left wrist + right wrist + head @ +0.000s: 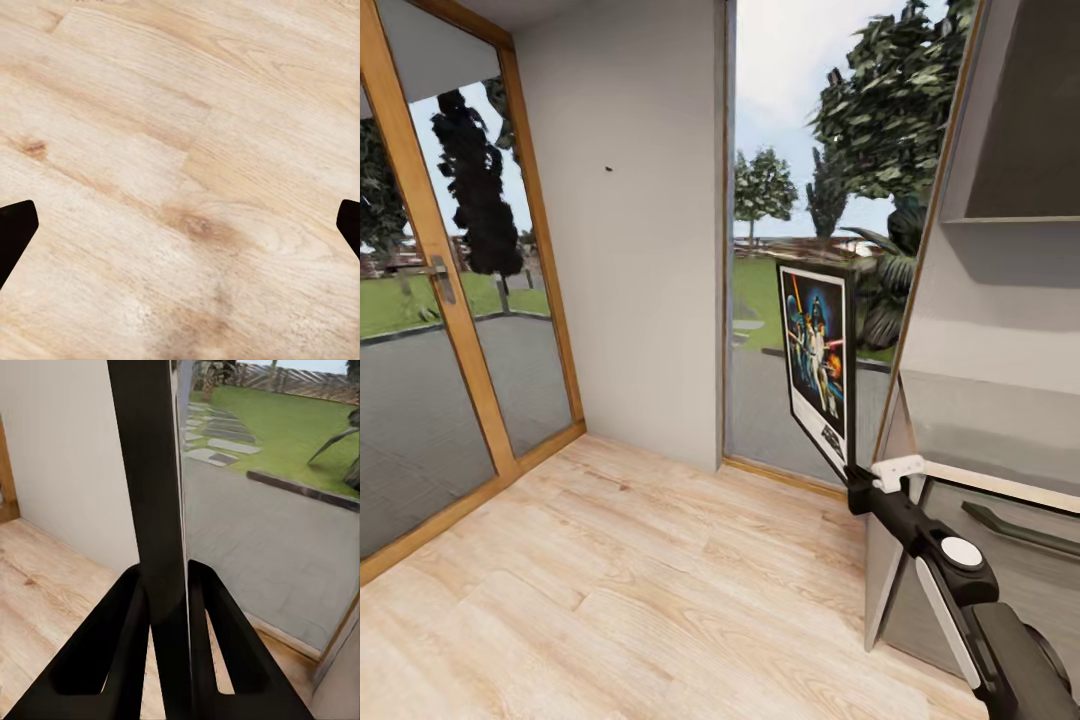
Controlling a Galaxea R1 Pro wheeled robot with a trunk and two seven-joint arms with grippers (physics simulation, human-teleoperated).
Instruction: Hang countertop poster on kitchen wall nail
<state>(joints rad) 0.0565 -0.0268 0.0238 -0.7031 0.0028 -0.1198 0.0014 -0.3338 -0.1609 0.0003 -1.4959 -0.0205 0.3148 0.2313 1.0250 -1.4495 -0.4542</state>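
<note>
Poster (818, 364) stands upright, long axis vertical, bottom corner pinched in the closed right gripper (857, 475).

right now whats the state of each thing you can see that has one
poster: held upright off the floor, gripped at its bottom edge
right gripper: shut on the poster, one finger on each face
left gripper: open, nothing between its fingertips, above the wood floor
wall nail: bare, nothing hanging on it
glass door: closed

Wall nail (608, 169) a mere dot; poster (154, 472) edge-on.
</note>
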